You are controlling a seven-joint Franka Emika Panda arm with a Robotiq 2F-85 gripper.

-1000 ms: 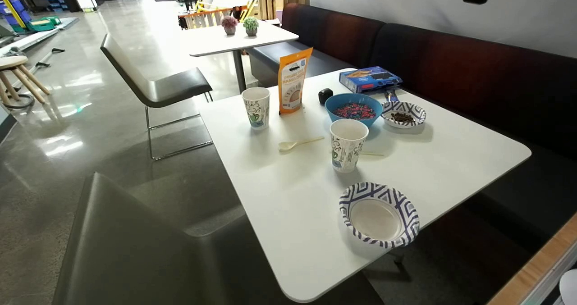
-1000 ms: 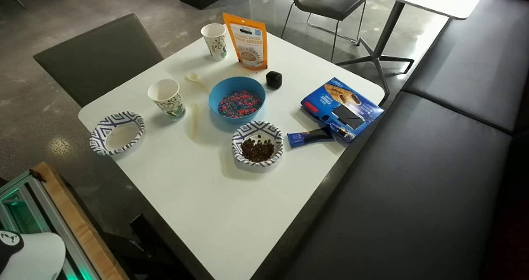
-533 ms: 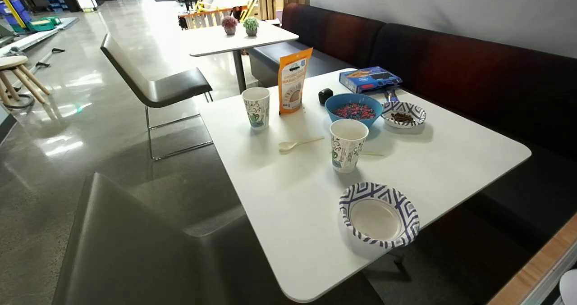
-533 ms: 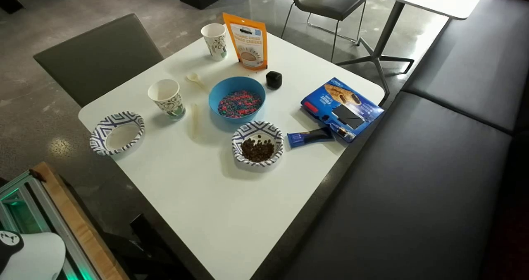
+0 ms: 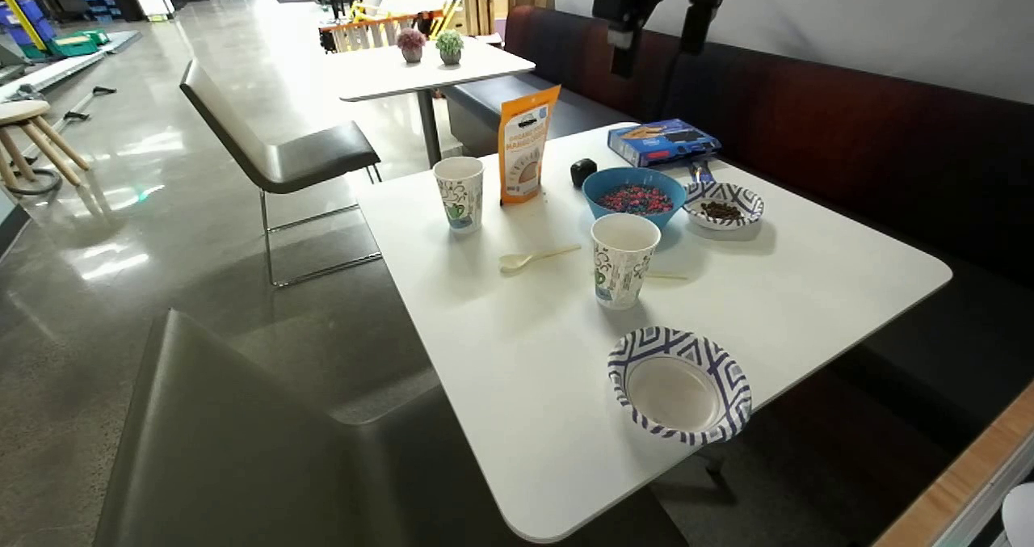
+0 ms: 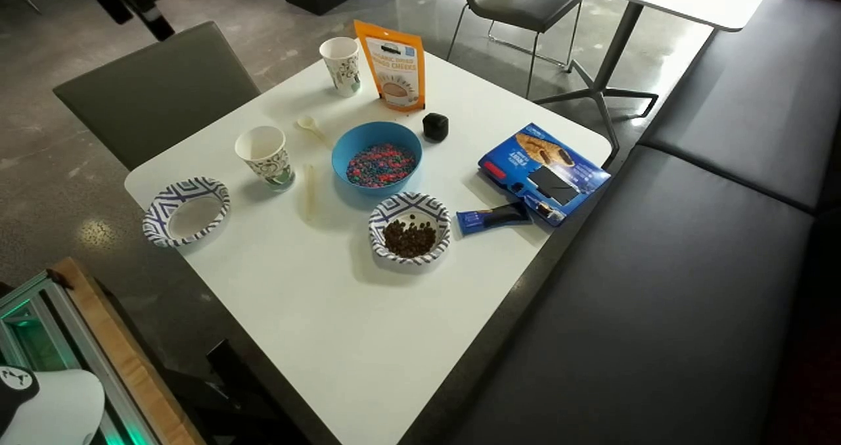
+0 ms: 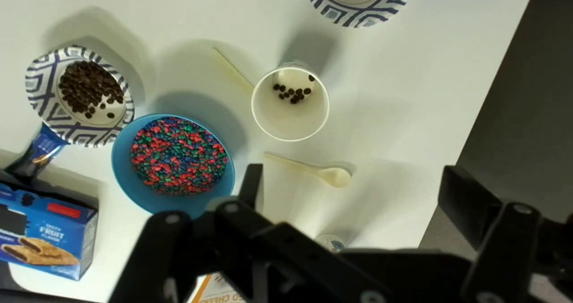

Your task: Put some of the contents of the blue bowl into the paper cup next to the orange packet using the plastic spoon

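Spoon [image 7: 310, 168], cream plastic: flat on desk [image 7: 380, 128], centre of the wrist view. Gripper [image 5: 658, 51]: spread wide, nothing held, well above. Handle [image 7: 286, 161] lies nearly along the closing line; better to rotate, then pinch across it. Blue bowl [image 7: 130, 177]: left of centre there. Target paper cup [image 5: 460, 195]: beside orange packet [image 5: 525, 147], left of centre in an exterior view; mostly hidden in the wrist view, which alone shows dark beans [image 7: 293, 100] inside the other paper cup [image 7: 291, 124].

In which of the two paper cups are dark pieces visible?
The paper cup farther from the orange packet: the wrist view shows dark pieces at its bottom. The nearer cup hides its bottom in every view.
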